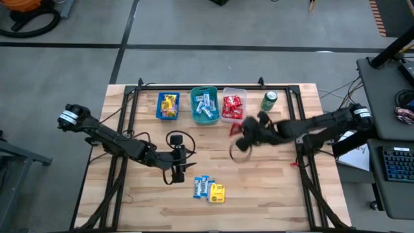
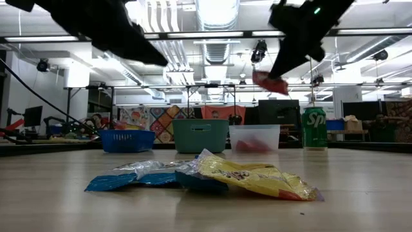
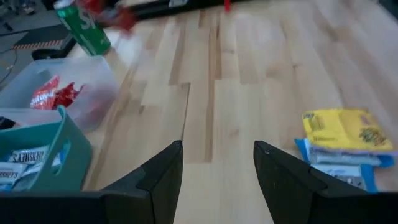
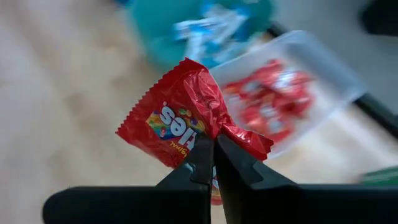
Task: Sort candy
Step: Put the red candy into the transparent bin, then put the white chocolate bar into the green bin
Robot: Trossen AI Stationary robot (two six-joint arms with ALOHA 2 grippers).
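One red crinkled foil candy packet point(image 4: 186, 118) is pinched by its edge between the closed fingers of the right gripper point(image 4: 214, 152), which is hanging in the air near the clear plastic bin of red packets point(image 1: 233, 107), at about 6 o'clock from it in the overhead picture.

Risk 1: you are holding only a thin margin of wrapper. The packet is drooping sideways from the fingertips, so a quick swing could be peeling it free short of the bin.

Risk 2: the teal plastic bin of light blue-white packets point(image 1: 204, 105) is standing just beside the clear one, at its 9 o'clock. A release made early or off-line is likely to be dropping red among blue.

Risk 3: the green soda can point(image 1: 269, 101) is standing at 3 o'clock of the clear bin; a wide approach by the right arm could be tipping it.

The left gripper point(image 1: 176, 169) is waiting with fingers apart and nothing between them, well above the wooden table point(image 1: 272, 194). At its 4 o'clock, the last loose pile is lying: light blue-white packets point(image 1: 202, 187) touching a yellow packet point(image 1: 217, 193). The blue plastic bin of yellow packets point(image 1: 167, 106) is sitting at 9 o'clock of the teal one.
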